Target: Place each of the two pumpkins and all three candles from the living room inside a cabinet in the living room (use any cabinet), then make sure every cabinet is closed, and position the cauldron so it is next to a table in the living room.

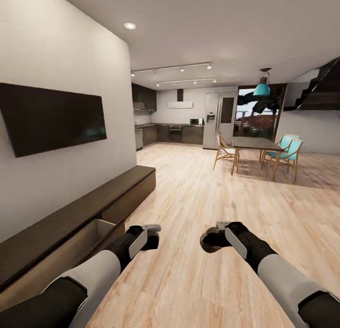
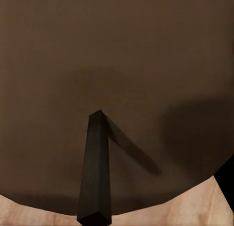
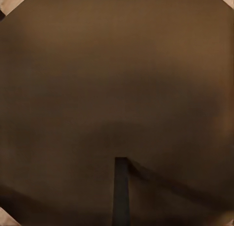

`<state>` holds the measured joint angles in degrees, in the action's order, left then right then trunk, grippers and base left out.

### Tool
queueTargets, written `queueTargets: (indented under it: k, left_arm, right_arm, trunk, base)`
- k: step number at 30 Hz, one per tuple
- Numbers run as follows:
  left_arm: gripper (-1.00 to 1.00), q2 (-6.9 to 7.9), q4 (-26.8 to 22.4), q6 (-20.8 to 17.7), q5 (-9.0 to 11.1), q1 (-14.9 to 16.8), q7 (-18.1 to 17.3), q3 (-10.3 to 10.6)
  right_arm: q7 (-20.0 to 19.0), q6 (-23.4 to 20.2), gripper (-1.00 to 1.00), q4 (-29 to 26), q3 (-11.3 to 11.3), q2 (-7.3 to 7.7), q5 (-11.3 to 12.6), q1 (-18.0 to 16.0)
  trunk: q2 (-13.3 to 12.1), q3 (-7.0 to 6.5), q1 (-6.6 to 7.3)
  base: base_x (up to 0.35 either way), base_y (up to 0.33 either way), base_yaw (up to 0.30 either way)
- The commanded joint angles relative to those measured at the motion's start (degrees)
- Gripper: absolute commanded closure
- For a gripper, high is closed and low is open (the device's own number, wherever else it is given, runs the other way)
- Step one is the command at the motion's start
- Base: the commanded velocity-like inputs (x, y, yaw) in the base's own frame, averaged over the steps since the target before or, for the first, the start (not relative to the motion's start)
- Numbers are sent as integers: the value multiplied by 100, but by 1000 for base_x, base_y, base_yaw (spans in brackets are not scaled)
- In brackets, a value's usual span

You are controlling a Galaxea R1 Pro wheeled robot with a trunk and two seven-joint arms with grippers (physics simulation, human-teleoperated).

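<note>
Head view shows the right hand (image 1: 213, 237) closed on a brown candle (image 1: 208, 240), left hand (image 1: 152, 236) closed on another; next, carry it to the cabinet's (image 1: 71, 219) open drawer (image 1: 87, 236).

My left hand (image 1: 152, 234) hovers beside the cabinet (image 1: 80, 219), one drawer (image 1: 87, 233) open; my right hand (image 1: 212, 237) grips a candle (image 1: 208, 240).

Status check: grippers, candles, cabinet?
Both loaded: left gripper shut on first candle, right gripper on second candle. Cabinet beside left arm, one drawer open. Bare floor ahead.
</note>
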<state>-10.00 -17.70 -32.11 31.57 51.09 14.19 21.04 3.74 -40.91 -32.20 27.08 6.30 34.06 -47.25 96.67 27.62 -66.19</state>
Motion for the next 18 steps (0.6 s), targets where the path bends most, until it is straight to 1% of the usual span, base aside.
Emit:
queueTargets:
  k: [1,11,14,18]
  left_arm:
    - [100,0,-5,-15,60,6,49,41]
    - [100,0,-5,-15,60,6,49,41]
    - [100,0,-5,-15,60,6,49,41]
    - [100,0,-5,-15,60,6,49,41]
  right_arm:
    - [39,-13,100,-14,42,11,57,-4]
    - [39,-13,100,-14,40,11,57,-4]
    - [40,-13,100,-14,43,11,57,-4]
    - [40,-13,100,-14,43,8,57,-4]
  trunk:
    - [4,7,0]
    - [4,7,0]
    - [4,7,0]
    - [4,7,0]
  base:
    - [3,-298,282]
    - [0,-295,282]
    - [8,-114,285]
    - [2,-22,290]
